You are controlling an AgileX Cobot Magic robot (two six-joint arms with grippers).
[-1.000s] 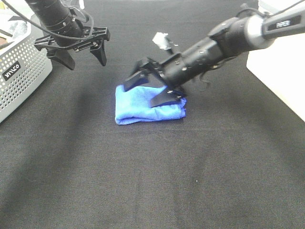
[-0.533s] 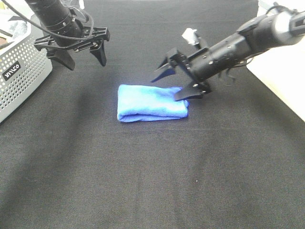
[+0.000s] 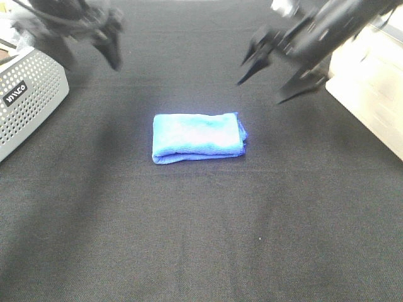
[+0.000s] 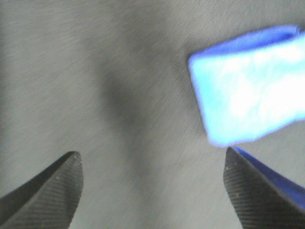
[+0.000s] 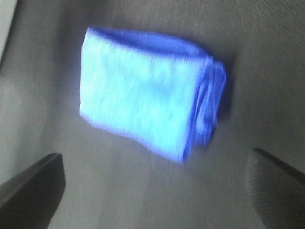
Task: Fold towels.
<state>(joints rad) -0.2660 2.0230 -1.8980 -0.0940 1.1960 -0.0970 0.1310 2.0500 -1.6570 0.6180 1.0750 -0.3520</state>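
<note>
1. A bright blue towel (image 3: 198, 137) lies folded into a compact rectangle near the middle of a black cloth-covered surface (image 3: 201, 239). Nothing touches it.
2. Its layered, bunched edges face the right side of the high view; the opposite end is a smooth fold.
3. The left gripper (image 3: 75, 47) hangs above the far left of the surface, blurred, well apart from the towel. Its wrist view shows two ribbed fingertips (image 4: 52, 188) spread wide with bare surface between them, holding nothing.
4. The right gripper (image 3: 280, 72) hangs above the far right of the surface, also blurred, beyond the towel and to its right. Its two dark fingers point down and are spread apart, empty.
5. A grey perforated basket (image 3: 28, 100) sits at the left edge of the surface, near the left gripper and well apart from the towel.
6. A white block (image 3: 371, 100) stands at the right edge, just beside the right arm.
7. The surface around the towel is bare on every side.
</note>
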